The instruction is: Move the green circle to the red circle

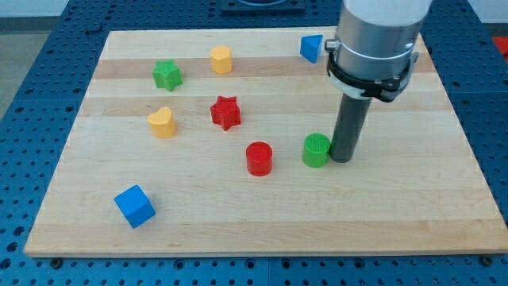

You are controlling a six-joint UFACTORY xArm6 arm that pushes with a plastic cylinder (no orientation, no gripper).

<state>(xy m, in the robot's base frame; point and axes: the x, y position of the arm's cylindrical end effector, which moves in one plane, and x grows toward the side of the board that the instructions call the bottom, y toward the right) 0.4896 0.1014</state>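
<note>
The green circle [316,150] stands on the wooden board right of centre. The red circle [259,158] stands a short way to its left, with a small gap between them. My tip [341,158] rests on the board right against the green circle's right side. The rod rises from there to the arm's grey body at the view's top right.
A red star [225,112] lies up-left of the red circle. A yellow heart [162,122], a green star [167,75] and a yellow hexagon [221,59] lie further left. A blue cube [134,206] sits bottom left. A blue triangle [312,48] sits at the top.
</note>
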